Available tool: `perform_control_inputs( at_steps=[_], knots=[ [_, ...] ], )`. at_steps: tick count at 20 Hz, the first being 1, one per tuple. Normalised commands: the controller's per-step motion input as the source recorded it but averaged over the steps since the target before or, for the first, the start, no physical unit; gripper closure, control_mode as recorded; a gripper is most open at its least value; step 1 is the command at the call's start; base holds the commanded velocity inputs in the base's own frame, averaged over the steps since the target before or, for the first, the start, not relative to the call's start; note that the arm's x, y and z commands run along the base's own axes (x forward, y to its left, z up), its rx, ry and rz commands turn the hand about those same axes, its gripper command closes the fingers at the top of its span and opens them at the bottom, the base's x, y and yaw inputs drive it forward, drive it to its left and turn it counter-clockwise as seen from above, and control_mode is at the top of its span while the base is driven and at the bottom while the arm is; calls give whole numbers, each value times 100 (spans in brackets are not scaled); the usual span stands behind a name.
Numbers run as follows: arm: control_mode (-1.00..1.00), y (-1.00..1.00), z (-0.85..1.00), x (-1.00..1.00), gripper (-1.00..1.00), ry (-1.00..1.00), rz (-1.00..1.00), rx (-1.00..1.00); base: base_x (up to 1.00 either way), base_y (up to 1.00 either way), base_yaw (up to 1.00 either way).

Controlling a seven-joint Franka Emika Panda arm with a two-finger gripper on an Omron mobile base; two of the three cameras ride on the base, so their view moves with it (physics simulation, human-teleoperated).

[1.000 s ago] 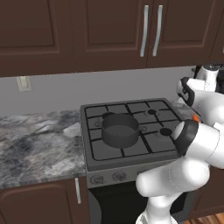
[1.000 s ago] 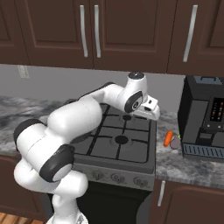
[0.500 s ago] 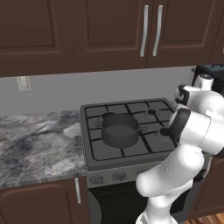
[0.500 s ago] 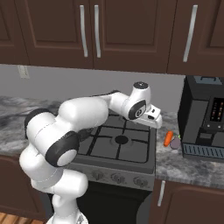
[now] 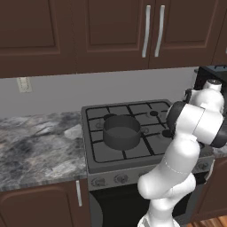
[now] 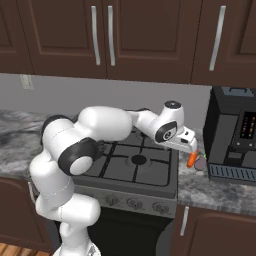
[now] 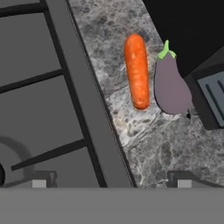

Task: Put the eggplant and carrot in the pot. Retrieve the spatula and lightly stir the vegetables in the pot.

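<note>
The carrot [image 7: 137,71] and eggplant [image 7: 170,82] lie side by side on the counter [image 7: 166,144], just right of the stove [image 7: 39,100], in the narrow strip between its edge and the black machine [image 6: 232,135]. The carrot is the nearer of the two to the stove; the eggplant sits just beyond it, close against the machine's base. Both long axes run parallel to the stove's edge.

In the hand view, both lie ahead of the gripper [image 7: 109,179], the carrot nearly centred between the fingertips [image 7: 41,179], which stand wide apart and hold nothing. The jaws span across the carrot's length, so closing would pinch its narrow width.

The pot [image 5: 121,131] sits on the stove's left side, empty, well apart from both vegetables.
</note>
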Motion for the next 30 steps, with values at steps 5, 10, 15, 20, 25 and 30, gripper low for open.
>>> perform_control_inputs(
  at_steps=[5,10,15,20,25,30],
  knots=[
    [-100,-37,-16,11,-100,1,-11,4,0,0,0],
    [-100,-27,-12,1,-100,0,-13,5,0,0,0],
    [-100,-7,-10,0,-100,3,-5,0,0,0,0],
    [-100,3,-28,0,-100,0,-3,0,0,0,0],
    [-100,8,-41,15,-100,0,-7,0,0,0,0],
    [-100,0,-33,31,-100,0,-8,0,0,0,0]
  ],
)
